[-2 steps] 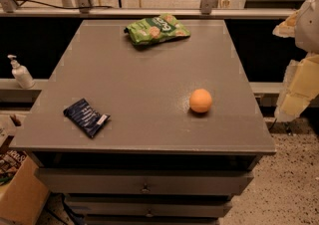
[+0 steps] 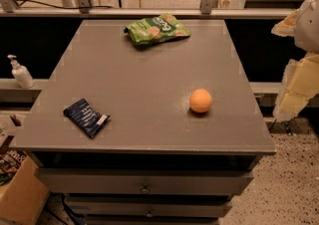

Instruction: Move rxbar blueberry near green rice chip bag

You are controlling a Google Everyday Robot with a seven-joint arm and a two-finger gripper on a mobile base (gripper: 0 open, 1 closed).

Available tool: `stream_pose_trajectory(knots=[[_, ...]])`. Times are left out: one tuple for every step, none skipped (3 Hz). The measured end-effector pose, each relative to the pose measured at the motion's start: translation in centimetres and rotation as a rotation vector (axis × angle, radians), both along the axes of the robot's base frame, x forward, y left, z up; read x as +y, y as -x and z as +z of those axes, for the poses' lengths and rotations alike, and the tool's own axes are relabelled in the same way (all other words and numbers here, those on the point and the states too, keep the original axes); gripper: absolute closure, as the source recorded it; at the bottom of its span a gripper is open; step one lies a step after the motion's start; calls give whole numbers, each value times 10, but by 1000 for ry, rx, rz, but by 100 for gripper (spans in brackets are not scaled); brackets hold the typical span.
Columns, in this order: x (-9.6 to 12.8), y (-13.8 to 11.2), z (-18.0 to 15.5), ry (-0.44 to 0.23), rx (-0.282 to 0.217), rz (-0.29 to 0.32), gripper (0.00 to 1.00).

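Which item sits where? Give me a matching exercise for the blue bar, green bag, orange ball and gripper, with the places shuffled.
Items
1. rxbar blueberry
2. green rice chip bag
3. orange ball
4. gripper

Places
A. far edge of the table, about centre
B. past the table's right edge, off the top
C. near left corner of the table
D. right half of the table, toward the front

Pairs: 1-C, 2-A, 3-D, 4-B

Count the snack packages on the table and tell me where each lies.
2. The green rice chip bag lies at the far edge, the rxbar blueberry near the front-left corner. The gripper hangs right of the table; nothing seems hidden.
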State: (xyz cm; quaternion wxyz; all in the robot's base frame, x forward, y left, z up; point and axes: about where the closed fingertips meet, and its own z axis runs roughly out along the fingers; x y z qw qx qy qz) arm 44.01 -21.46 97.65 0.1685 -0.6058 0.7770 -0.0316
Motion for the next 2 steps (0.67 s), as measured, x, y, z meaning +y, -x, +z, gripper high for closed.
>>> stream_pose_trajectory(knots=[[19,2,-8,-67,12,16,0],[53,7,-15,-158,35,38,0]])
